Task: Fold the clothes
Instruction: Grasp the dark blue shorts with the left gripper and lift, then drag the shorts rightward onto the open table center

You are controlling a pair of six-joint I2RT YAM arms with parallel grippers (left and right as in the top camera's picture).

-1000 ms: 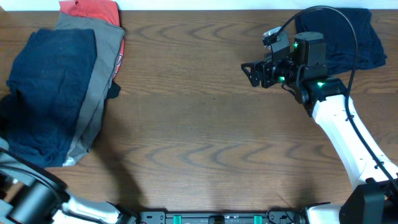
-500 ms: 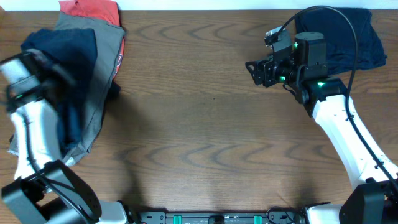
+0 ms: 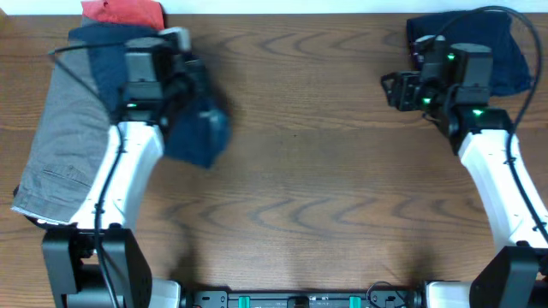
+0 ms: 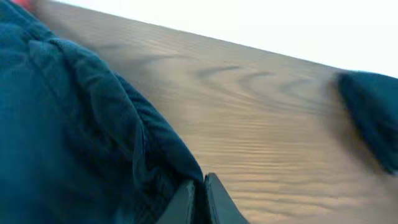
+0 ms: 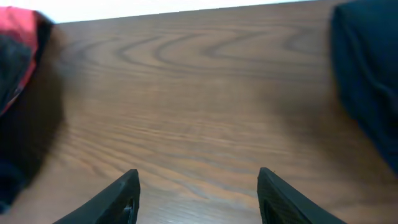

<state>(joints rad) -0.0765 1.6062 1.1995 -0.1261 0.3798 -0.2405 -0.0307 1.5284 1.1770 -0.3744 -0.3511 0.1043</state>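
Overhead: extended up the left side of the table (image 3: 300, 188), left gripper (image 3: 190, 77) pinching denim shorts (image 3: 199, 128), which trail just beside grey shorts (image 3: 60, 145). Angled up and to the left, right gripper (image 3: 390, 90) near navy garment (image 3: 509, 51).
Left wrist: pressed together on denim folds.
Right wrist: spread over bare wood, holding nothing.

Plain wood-grain table (image 3: 300, 188). Grey shorts (image 3: 60, 145) are laid out flat down the left side, a red garment (image 3: 124, 12) sits at the far left edge, and a dark navy garment (image 3: 505, 51) is bunched in the far right corner.
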